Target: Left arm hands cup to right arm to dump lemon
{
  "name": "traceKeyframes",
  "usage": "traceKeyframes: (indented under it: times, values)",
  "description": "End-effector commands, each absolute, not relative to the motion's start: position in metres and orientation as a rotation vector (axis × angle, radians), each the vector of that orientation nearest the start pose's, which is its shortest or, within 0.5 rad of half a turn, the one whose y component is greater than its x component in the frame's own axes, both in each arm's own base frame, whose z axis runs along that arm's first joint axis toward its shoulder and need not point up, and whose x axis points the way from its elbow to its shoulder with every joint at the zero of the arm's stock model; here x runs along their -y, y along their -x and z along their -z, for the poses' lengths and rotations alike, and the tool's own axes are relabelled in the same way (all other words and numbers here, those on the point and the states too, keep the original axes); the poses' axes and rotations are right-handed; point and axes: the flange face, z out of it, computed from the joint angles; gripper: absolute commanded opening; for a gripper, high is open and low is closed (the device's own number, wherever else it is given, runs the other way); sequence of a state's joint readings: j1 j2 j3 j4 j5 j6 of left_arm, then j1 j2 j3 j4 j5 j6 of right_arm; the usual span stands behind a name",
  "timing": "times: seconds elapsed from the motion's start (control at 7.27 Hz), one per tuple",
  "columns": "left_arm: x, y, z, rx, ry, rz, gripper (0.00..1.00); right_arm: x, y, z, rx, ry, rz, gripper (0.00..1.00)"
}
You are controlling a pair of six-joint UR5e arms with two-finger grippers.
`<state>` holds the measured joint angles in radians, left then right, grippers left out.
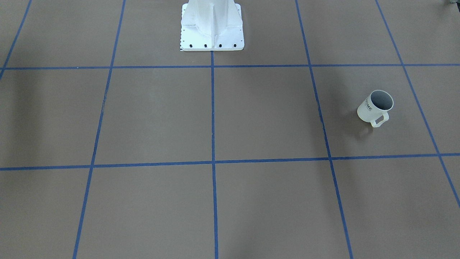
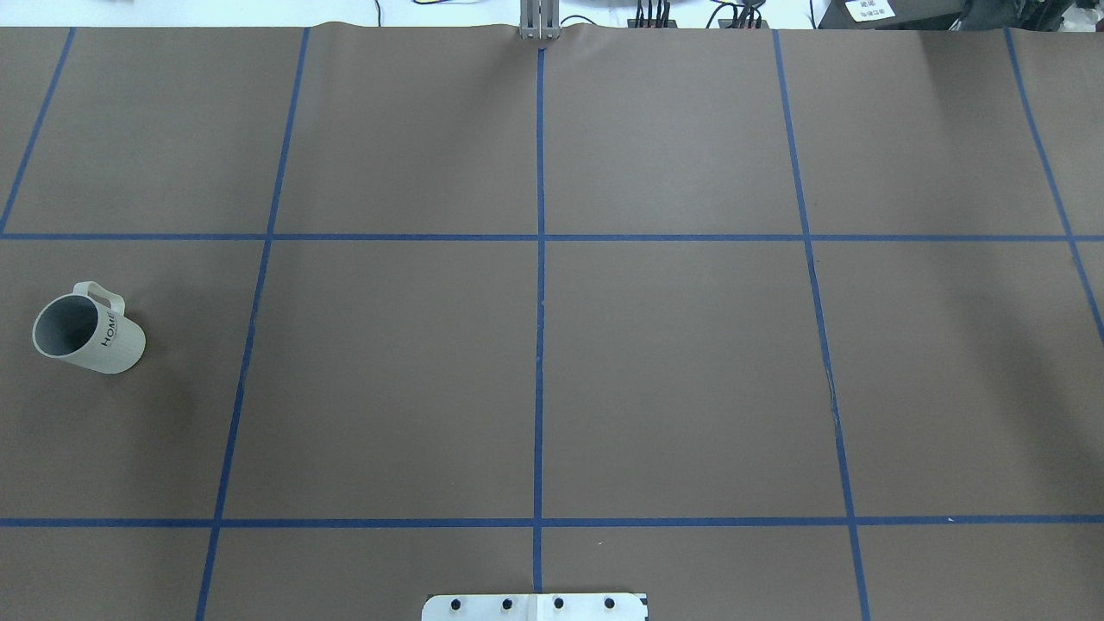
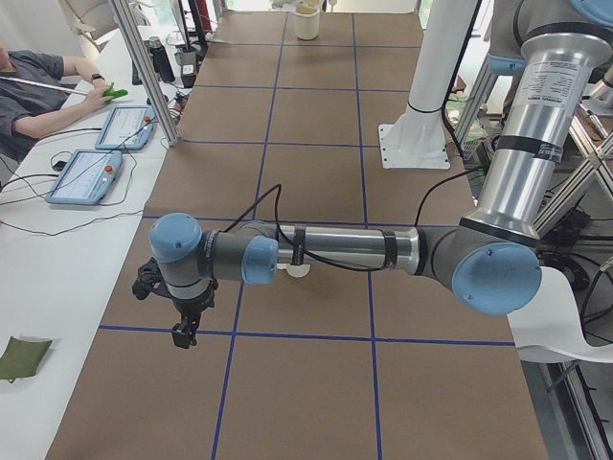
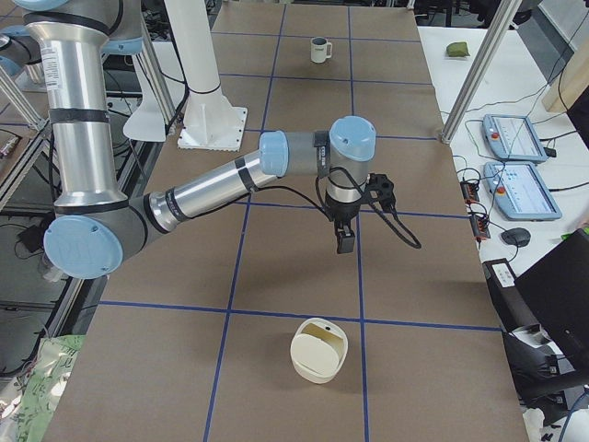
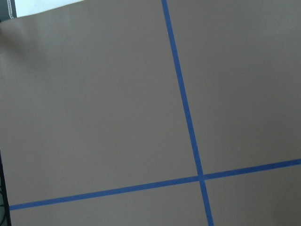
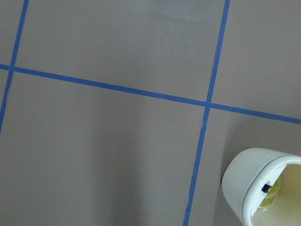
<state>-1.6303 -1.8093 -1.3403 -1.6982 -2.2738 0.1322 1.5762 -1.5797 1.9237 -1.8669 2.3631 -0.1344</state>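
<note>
The white cup (image 1: 373, 108) marked "HOME" stands upright on the table, on my left side, with its handle toward the table's far edge. It also shows in the overhead view (image 2: 89, 332) and far off in the exterior right view (image 4: 319, 49). Its inside looks grey, and no lemon shows in it. My left gripper (image 3: 181, 335) hangs over the table, away from the cup. My right gripper (image 4: 345, 243) points down over bare table. Both show only in the side views, so I cannot tell whether they are open or shut.
A cream round container (image 4: 318, 350) stands on the table near its right end and shows in the right wrist view (image 6: 263, 193), with something yellow inside it. The white robot base (image 1: 212, 27) stands mid-table. A person (image 3: 38, 91) sits at a side desk with tablets (image 3: 86, 175).
</note>
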Motion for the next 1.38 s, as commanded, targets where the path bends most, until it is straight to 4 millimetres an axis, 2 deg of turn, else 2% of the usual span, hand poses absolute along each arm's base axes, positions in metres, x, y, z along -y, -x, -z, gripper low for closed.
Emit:
traceKeyframes:
  times: [0.0,0.28,0.41,0.69,0.96,1.1,1.24]
  values:
    - [0.561,0.098,-0.629,-0.707,-0.195,0.085,1.00,0.456,-0.068,-0.537,0.797,-0.072,0.110,1.00]
    - [0.527,0.047,-0.604,-0.731,-0.165,0.098,1.00,0.456,-0.067,-0.536,0.801,-0.055,0.067,1.00]
    - [0.508,0.036,-0.599,-0.735,-0.156,0.094,1.00,0.456,-0.067,-0.536,0.802,-0.055,0.067,1.00]
    - [0.501,0.036,-0.594,-0.738,-0.157,0.090,1.00,0.456,-0.067,-0.536,0.801,-0.053,0.065,1.00]
    - [0.500,0.036,-0.595,-0.737,-0.148,0.090,1.00,0.457,-0.067,-0.547,0.803,-0.031,0.055,1.00]
    - [0.500,0.036,-0.596,-0.739,-0.140,0.094,1.00,0.456,-0.067,-0.554,0.804,-0.017,0.051,1.00]
    - [0.500,0.036,-0.595,-0.738,-0.138,0.095,1.00,0.456,-0.067,-0.573,0.804,0.017,0.040,1.00]
